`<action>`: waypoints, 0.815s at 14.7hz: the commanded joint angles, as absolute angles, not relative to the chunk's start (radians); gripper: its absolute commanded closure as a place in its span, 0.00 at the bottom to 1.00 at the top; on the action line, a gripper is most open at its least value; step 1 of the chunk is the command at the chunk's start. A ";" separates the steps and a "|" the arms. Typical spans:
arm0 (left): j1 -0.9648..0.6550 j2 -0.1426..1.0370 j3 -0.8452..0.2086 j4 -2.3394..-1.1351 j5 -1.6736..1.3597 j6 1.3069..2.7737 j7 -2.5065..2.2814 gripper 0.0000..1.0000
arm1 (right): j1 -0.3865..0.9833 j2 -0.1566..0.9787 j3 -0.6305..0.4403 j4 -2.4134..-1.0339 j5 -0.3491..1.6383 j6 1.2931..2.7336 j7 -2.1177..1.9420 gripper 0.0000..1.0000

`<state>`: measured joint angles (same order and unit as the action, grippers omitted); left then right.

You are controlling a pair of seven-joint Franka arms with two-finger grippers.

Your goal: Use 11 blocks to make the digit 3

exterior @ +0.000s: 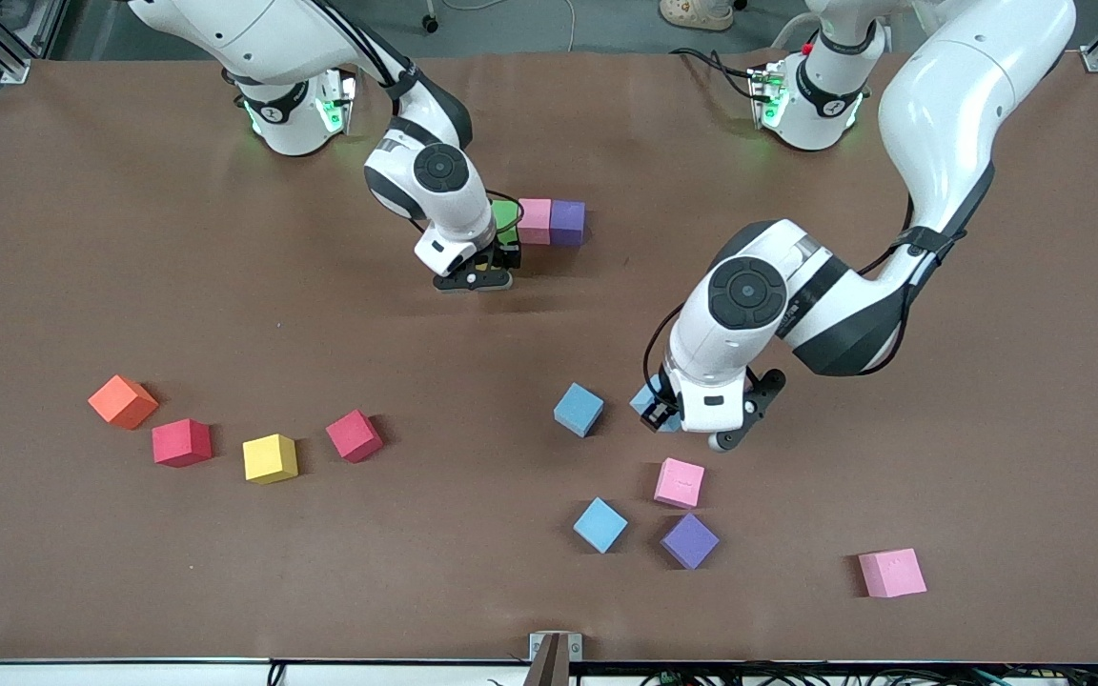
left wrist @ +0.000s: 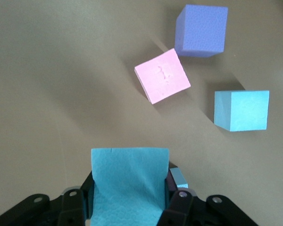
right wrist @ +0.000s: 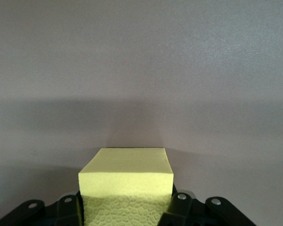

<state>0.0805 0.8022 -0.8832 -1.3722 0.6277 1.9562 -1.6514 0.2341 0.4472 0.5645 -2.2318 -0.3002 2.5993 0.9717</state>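
Pink block (exterior: 891,573) lay nearest front camera, toward my left arm's end of table. Front view: started row, green block (exterior: 505,215), pink (exterior: 535,220), purple (exterior: 567,222), was landmark. My right gripper (exterior: 482,276) sat just nearer camera than green end. My left gripper (exterior: 668,414) was well nearer camera than row.

Left wrist view: fingers pinched light blue block (left wrist: 128,186).

Right wrist view: fingers pinched yellow block (right wrist: 126,181), low over table.

No writing readable.

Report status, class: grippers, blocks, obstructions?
Left gripper shut on light blue block. Right gripper shut on yellow block beside green-pink-purple row. Nothing obstructing.
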 commanded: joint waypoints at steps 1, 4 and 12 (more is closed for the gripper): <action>0.043 0.779 -0.873 -1.382 0.682 1.942 -1.663 0.94 | 0.245 0.388 0.563 -2.278 -0.284 2.605 0.976 0.98; 0.003 0.793 -0.862 -1.384 0.835 1.940 -1.802 0.94 | 0.259 0.382 0.563 -2.278 -0.284 2.605 0.977 0.98; -0.086 0.796 -0.770 -1.385 0.908 1.937 -1.856 0.94 | 0.287 0.362 0.561 -2.318 -0.285 2.676 0.982 0.98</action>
<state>-0.0596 0.8034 -0.7950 -1.3919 0.8821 1.9522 -1.8351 0.2797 0.4141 0.5655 -2.2519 -0.2991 2.6266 0.9719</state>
